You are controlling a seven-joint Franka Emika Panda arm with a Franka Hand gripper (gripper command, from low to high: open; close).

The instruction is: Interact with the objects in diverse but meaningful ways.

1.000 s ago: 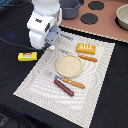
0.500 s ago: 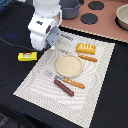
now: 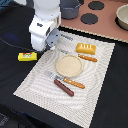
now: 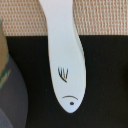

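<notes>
White utensil (image 4: 65, 60) looked light, stiff, slick plastic – likely best pinched across its flat fish-shaped handle. Gripper (image 3: 51, 46) hung over it – opening couldn't be told.

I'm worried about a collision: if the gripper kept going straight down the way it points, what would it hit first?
Most likely the white utensil, which fills the middle of the wrist view, lying half on the mat and half on the dark table. The gripper's fingers aren't visible, so how close they are is unclear.

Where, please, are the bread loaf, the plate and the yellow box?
bread loaf (image 3: 85, 47), exterior view, middle of its top.
plate (image 3: 69, 65), exterior view, bare centre.
yellow box (image 3: 27, 56), exterior view, middle of its top face.
</notes>
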